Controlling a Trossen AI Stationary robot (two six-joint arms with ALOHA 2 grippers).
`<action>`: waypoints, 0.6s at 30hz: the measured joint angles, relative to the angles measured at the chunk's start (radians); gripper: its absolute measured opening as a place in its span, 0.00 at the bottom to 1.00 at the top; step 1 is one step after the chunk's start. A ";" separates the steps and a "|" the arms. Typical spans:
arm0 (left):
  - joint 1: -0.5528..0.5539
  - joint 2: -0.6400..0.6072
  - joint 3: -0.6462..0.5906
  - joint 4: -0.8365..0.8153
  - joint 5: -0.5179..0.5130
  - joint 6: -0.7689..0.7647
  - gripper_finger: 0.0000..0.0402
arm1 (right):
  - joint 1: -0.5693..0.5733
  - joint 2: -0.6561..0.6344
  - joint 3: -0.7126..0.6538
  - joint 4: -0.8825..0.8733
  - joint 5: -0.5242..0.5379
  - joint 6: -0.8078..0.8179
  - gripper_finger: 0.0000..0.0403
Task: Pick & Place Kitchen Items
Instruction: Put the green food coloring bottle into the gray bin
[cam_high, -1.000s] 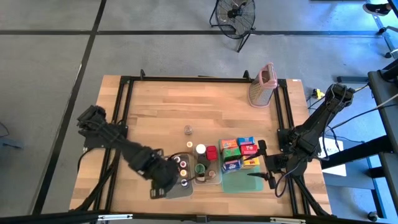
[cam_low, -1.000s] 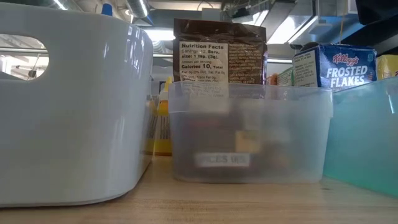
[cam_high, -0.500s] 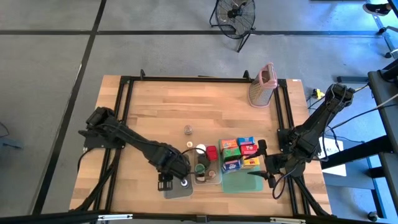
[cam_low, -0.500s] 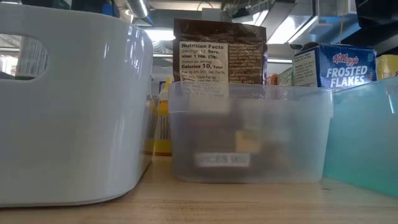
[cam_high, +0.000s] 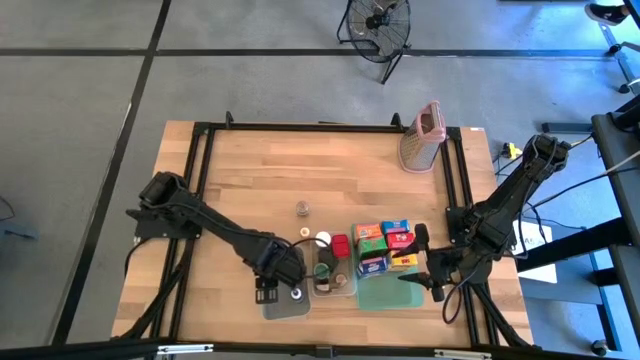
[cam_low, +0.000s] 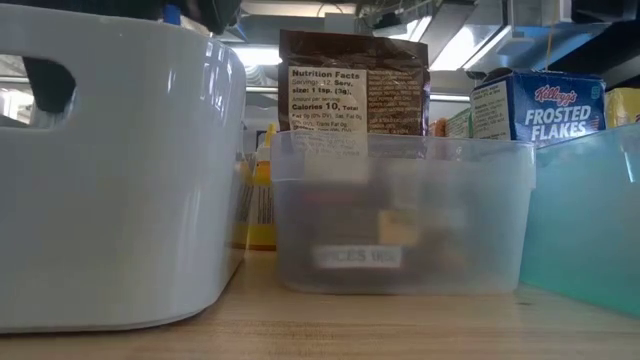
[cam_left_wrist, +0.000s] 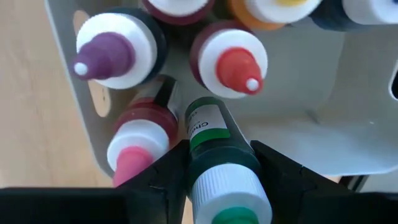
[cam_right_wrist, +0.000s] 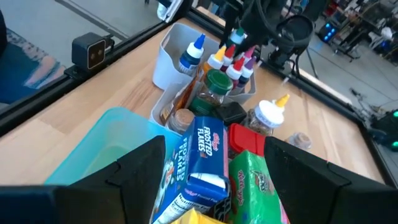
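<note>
High view: left gripper (cam_high: 283, 272) over the white plastic tub (cam_high: 272, 306) at the table's near edge, clamped on a small dark bottle with green label and green-tipped white cap (cam_left_wrist: 219, 163), held above the tub among its neighbours. Crowding close on every side: purple-tipped bottle (cam_left_wrist: 111, 51), red-tipped bottle (cam_left_wrist: 235, 62), pink-tipped bottle (cam_left_wrist: 134, 149) touching the left finger's side, more white-capped bottles beyond. Just beside the tub, a clear plastic tub (cam_high: 333, 285) packed with jars, including a white-capped jar (cam_high: 322, 240) and a red-capped one (cam_high: 340, 244). Next along, a green tray (cam_high: 385, 293) carrying red, blue, green and yellow cartons (cam_high: 385, 247). Lone small jar (cam_high: 301, 208) mid-table, well apart. Metal grater with pink top (cam_high: 421, 135) near the far edge. Right gripper (cam_high: 428, 281) parked beside the tray's right end, fingers apart, nothing between them.
</note>
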 joint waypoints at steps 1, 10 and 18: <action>0.004 0.000 -0.003 0.003 -0.001 0.000 0.37 | 0.000 0.000 0.000 0.004 0.000 -0.008 0.68; 0.027 0.000 -0.064 0.075 0.004 0.025 0.38 | 0.000 0.000 0.000 0.012 -0.001 0.001 0.68; 0.021 0.000 -0.064 0.100 -0.022 0.026 0.40 | 0.000 0.000 0.000 0.012 -0.003 -0.008 0.68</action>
